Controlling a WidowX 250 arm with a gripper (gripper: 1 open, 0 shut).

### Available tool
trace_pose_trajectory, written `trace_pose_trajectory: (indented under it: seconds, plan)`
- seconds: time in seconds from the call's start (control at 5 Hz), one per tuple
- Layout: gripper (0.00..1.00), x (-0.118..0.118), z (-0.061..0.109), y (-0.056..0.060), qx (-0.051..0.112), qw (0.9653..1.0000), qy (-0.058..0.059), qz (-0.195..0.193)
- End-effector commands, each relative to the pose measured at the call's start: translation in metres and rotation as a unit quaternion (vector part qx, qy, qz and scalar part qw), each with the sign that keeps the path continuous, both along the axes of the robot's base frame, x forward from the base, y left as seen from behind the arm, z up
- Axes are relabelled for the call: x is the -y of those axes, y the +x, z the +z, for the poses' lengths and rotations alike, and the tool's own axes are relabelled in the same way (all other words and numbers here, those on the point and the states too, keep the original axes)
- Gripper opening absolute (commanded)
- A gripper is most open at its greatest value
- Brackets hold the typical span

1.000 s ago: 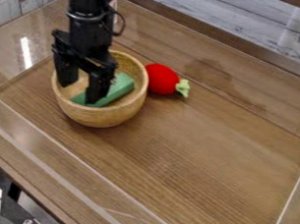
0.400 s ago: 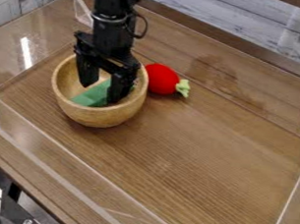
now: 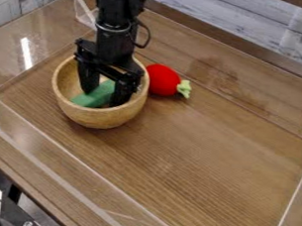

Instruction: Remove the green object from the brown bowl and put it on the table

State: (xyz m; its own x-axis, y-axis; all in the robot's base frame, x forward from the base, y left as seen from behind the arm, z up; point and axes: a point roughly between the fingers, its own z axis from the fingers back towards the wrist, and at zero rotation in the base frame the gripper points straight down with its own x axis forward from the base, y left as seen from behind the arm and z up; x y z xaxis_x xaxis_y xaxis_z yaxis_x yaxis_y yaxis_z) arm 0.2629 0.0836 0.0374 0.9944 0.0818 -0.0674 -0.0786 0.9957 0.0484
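Observation:
The brown bowl (image 3: pixel 79 111) sits at the left of the table (image 3: pixel 203 159). A flat green object (image 3: pixel 94 95) leans inside it against the right wall. My gripper (image 3: pixel 105 84) points straight down into the bowl, open, with one black finger on each side of the green object's upper end. I cannot tell whether the fingers touch the block. The arm hides the block's top part.
A red round toy fruit (image 3: pixel 162 81) with a green stem lies just right of the bowl, touching or nearly touching its rim. Clear acrylic walls (image 3: pixel 133 198) run along the table's edges.
The gripper has shifted to the right and sunk lower into the bowl, ending astride the green object. Its jaws have stayed open.

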Motion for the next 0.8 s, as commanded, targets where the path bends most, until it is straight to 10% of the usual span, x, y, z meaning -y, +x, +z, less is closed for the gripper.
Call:
trace_pose_trajectory:
  seconds: [0.0, 0.2, 0.4, 0.6]
  plan:
    - [1.00, 0.000, -0.007, 0.006, 0.005, 1.0000, 0.003, 0.002]
    - [1.00, -0.010, -0.006, 0.002, 0.008, 0.9997, 0.001, 0.023]
    - [0.00, -0.021, -0.008, -0.002, 0.008, 0.9988, -0.001, 0.048]
    - [0.00, -0.026, 0.003, -0.001, 0.008, 0.9986, -0.004, 0.052]
